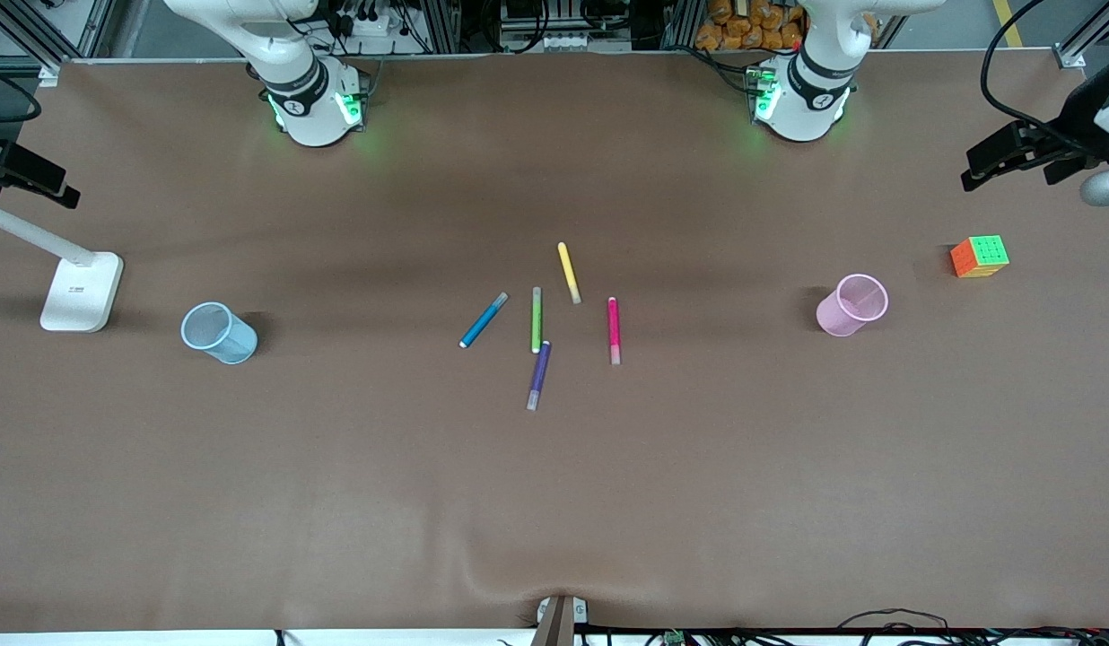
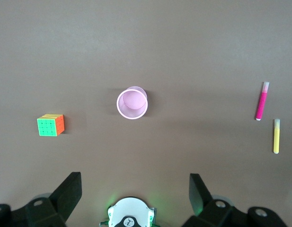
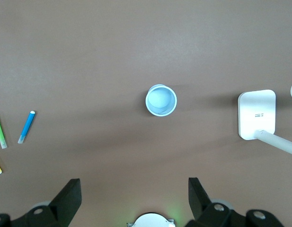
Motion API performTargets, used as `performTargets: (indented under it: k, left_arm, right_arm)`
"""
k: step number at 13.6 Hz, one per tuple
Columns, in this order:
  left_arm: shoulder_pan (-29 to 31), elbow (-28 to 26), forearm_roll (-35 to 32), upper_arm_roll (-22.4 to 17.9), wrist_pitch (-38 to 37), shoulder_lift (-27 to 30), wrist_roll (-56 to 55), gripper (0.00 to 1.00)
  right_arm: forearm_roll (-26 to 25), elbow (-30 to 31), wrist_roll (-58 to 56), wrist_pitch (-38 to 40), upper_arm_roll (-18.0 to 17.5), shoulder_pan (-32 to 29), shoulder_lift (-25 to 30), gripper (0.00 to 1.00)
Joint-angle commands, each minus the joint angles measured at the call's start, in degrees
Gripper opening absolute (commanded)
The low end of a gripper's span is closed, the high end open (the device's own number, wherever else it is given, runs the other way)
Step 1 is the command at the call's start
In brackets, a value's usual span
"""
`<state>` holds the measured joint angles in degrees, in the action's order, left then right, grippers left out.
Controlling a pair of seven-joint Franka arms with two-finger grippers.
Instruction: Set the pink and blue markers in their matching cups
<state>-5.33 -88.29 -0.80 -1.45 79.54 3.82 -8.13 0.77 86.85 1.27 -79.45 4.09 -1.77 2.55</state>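
Observation:
The blue marker [image 1: 483,320] [image 3: 26,126] and the pink marker [image 1: 614,330] [image 2: 261,100] lie flat among other pens at the middle of the table. Toward the left arm's end stands the pink cup [image 1: 851,305] [image 2: 132,102], upright. At the right arm's end, the blue cup [image 1: 219,333] [image 3: 161,100] also stands upright. My left gripper [image 2: 135,178] hangs high over the table between its base and the pink cup, open and holding nothing. My right gripper [image 3: 134,182] hangs likewise above the blue cup's side, open and holding nothing. Both grippers show in the front view.
A green pen [image 1: 536,319], a yellow pen [image 1: 569,272] and a purple pen [image 1: 539,374] lie between the two markers. A puzzle cube [image 1: 979,257] sits past the pink cup toward the table's end. A white lamp base [image 1: 81,292] stands beside the blue cup.

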Motion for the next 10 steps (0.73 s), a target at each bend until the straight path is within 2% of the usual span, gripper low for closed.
performTargets:
  k: [1, 6, 10]
  left_arm:
    - [-0.3, 0.4, 0.4, 0.0, -1.1, 0.0, -0.3, 1.00]
    - [-0.3, -0.9, -0.4, 2.7, -0.8, 0.2, -4.0, 1.00]
    - [-0.2, -2.0, -0.3, 3.1, -0.2, 0.3, -4.3, 1.00]
  right_arm:
    - [-0.3, -1.1, -1.2, 0.5, -2.9, -3.0, -0.4, 1.00]
    - [-0.5, -1.1, -1.2, 0.5, -3.1, -2.7, -0.4, 1.00]
    - [-0.5, -1.0, -1.2, 0.7, -3.0, -2.9, -0.4, 1.00]
